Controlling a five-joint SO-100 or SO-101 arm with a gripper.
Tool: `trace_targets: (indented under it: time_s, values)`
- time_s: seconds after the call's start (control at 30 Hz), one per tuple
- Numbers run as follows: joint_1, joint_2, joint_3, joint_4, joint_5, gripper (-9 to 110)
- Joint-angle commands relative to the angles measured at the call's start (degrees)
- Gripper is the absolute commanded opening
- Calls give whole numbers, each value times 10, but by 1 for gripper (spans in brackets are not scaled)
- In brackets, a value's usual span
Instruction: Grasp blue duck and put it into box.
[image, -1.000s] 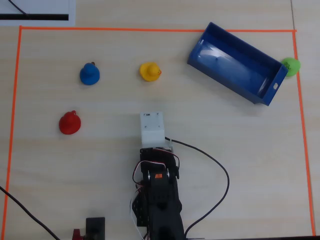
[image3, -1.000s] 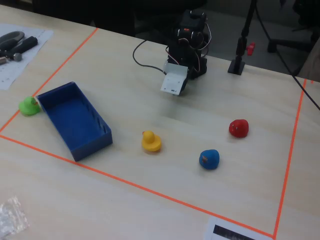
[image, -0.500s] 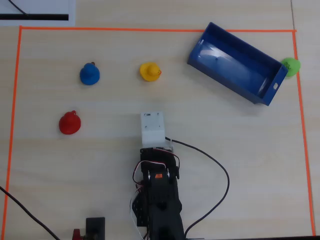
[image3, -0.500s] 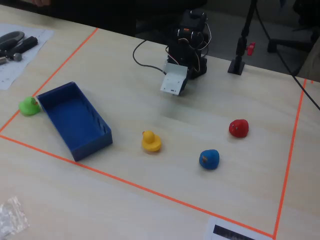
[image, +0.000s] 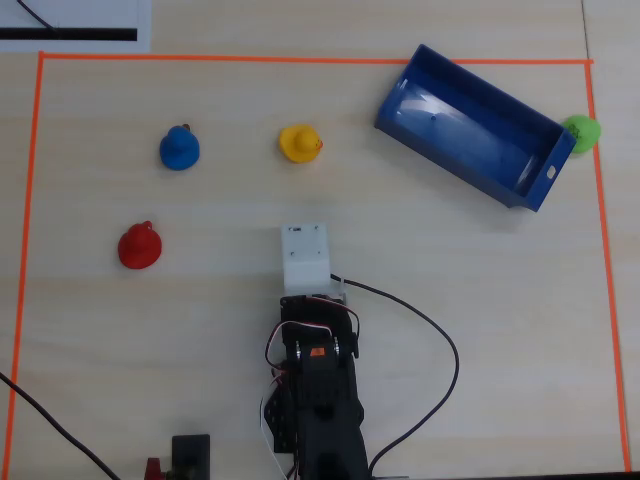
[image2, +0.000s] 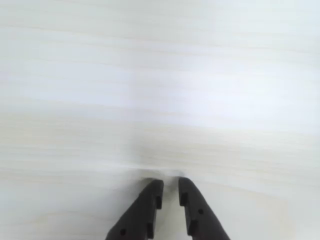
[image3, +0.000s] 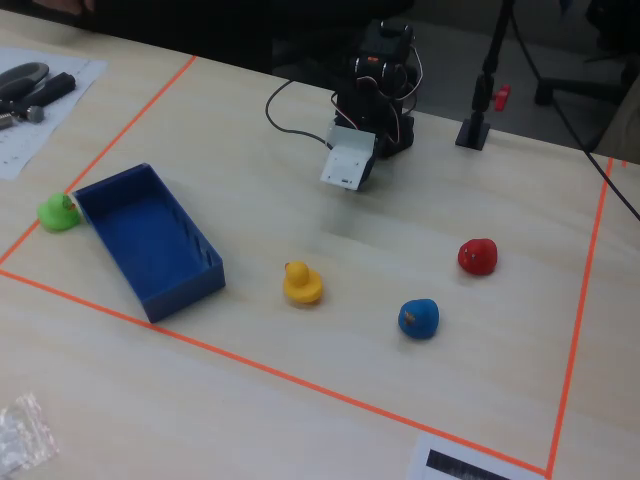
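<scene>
Sitting on your pale wood table (image: 480, 320), the blue duck (image: 179, 148) lies inside the orange tape border (image: 300, 59), well apart from the box (image: 470, 126). Your gripper (image2: 170, 187) hangs over bare wood, fingers nearly together, holding nothing.

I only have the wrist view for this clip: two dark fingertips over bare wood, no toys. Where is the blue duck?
Observer: In the overhead view the blue duck sits up and to the left of the arm, apart from the pincer.
Operator: Anything near it?
Observer: A red duck lies below it and a yellow duck to its right, none touching.
Operator: And the box?
Observer: The box is at the upper right, angled, with nothing inside.
Operator: Any other toy?
Observer: A green one sits against the box's far right end, on the orange tape line.
</scene>
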Motion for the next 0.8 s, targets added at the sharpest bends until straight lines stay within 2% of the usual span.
trace_targets:
  time_s: [0.0,0.3,0.4,0.53,0.7,0.77]
  values:
    - [4,-2,1,7,2,0]
    - [18,-2,-4,-1,-11,0]
    - [11,-29,-63,-34,-8,0]
    - [-24,-209,-247,-112,33,0]
    - [-90,-544,-588,-179,99,0]
    - [-112,-655,-692,-247,120,6]
